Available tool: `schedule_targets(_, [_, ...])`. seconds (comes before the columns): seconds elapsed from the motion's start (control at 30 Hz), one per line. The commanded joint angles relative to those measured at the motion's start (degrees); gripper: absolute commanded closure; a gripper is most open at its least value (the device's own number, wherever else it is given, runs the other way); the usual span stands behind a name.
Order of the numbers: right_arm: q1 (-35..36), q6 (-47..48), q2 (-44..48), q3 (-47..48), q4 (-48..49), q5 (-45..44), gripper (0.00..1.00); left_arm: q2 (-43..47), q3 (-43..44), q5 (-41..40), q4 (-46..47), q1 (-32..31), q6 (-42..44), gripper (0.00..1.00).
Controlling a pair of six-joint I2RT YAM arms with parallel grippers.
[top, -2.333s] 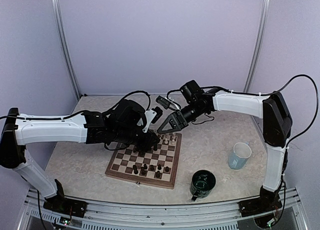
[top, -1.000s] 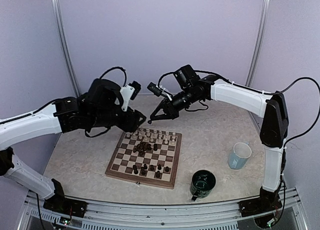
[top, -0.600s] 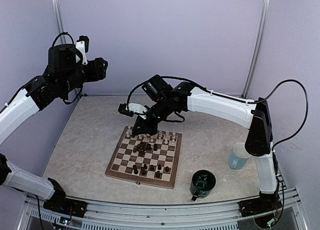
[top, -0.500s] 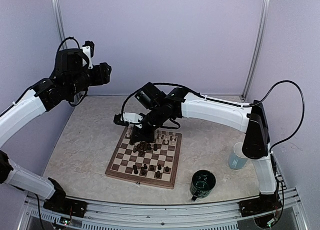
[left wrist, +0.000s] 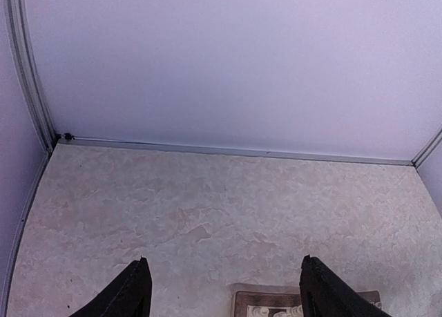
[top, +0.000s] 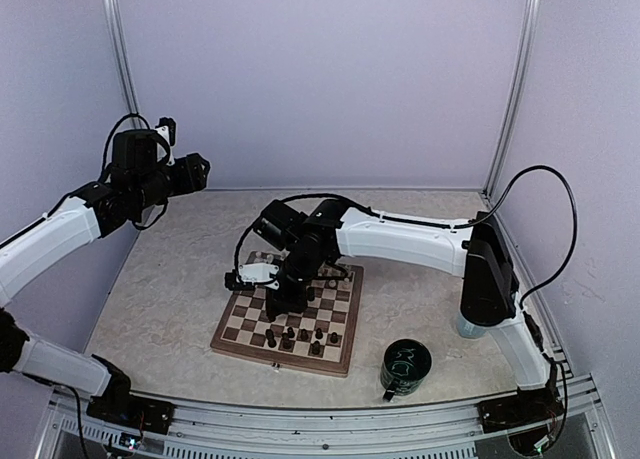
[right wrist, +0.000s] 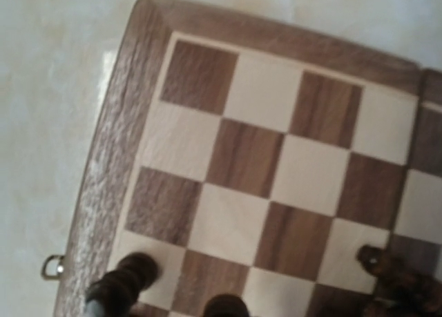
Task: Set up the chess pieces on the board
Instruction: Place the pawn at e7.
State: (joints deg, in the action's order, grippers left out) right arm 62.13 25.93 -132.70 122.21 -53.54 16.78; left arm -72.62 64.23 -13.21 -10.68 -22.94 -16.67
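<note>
Nearer arm is the right one: right gripper point(top: 281, 287) hangs low over the middle of the board point(top: 270, 360), directly above the squares where loose dark chess pieces point(top: 300, 334) sit. Cannot tell how far its jaws are apart or whether they hold anything: the fingers are out of the right wrist view and too small from the top. The wrist camera looks down on a corner of the board, mostly bare squares, with dark pieces only along the bottom of the picture, so the targets lie toward the jaws' side. One dark piece point(right wrist: 123, 284) stands just inside the board's border, near a small metal loop point(right wrist: 50, 266); upright or tilted, can't tell. Cream pieces point(top: 335, 272) line the board's far row. Left gripper point(left wrist: 224, 260) is raised well off the board's far-left side, jaws spread wide, empty. Judgement: the next pick is the right arm's.
</note>
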Motion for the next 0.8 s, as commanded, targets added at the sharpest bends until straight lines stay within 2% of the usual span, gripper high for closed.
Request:
schedule_targets(0.0, [1.2,0.8,-2.1,1.0,-2.6,0.9,1.00,1.8,-0.6,1.7,3.2,0.0,-0.6,0.27])
schedule_targets(0.77, [1.6,0.3,-3.8,-0.6,-1.4,-1.4,0.97,1.6,-0.8,2.8,3.2,0.0,-0.4,0.27])
